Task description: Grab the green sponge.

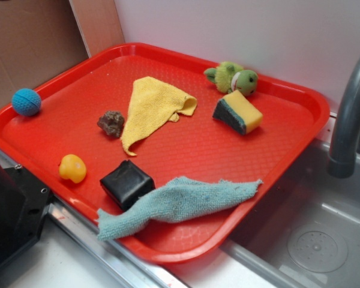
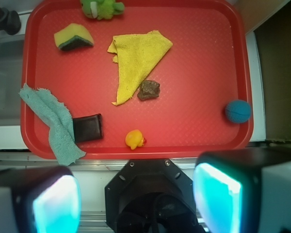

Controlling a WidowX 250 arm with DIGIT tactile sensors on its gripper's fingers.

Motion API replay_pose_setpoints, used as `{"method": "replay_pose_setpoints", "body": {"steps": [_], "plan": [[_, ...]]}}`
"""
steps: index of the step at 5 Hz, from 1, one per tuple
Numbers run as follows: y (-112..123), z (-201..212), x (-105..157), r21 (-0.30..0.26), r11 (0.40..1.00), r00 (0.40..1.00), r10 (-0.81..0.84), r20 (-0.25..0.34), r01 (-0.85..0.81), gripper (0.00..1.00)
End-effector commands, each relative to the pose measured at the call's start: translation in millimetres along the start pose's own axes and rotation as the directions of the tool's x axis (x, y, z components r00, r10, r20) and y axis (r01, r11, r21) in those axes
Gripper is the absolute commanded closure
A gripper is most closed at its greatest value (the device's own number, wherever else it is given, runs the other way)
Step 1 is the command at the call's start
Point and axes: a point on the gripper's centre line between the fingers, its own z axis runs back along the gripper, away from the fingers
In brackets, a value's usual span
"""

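The green sponge [image 1: 238, 113], yellow foam with a dark green face, lies on the red tray [image 1: 300, 96] at its far right, just in front of a green plush frog [image 1: 232, 78]. In the wrist view the sponge [image 2: 73, 37] is at the upper left of the tray [image 2: 136, 151]. My gripper [image 2: 136, 201] hangs high above the tray's near edge, far from the sponge. It is open, with nothing between its two glowing pads [image 2: 56, 204]. The gripper does not show in the exterior view.
Also on the tray: yellow cloth [image 1: 153, 108], brown rock [image 1: 111, 123], black cube [image 1: 127, 183] partly under a teal cloth [image 1: 180, 204], yellow duck [image 1: 72, 168], blue ball [image 1: 26, 101]. A faucet [image 1: 348, 114] and sink [image 1: 312, 240] are at the right.
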Motion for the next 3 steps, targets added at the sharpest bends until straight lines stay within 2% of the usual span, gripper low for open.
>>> {"method": "replay_pose_setpoints", "body": {"steps": [1,2,3], "plan": [[0.0,0.0,0.0,0.000,1.000,1.000,0.000,0.000,0.000,0.00],[-16.9,-47.0,45.6,0.034,0.969,0.968,0.242,0.058,-0.244,0.00],[-35.6,-79.1,96.7,-0.018,0.918,0.913,0.396,0.100,-0.396,0.00]]}}
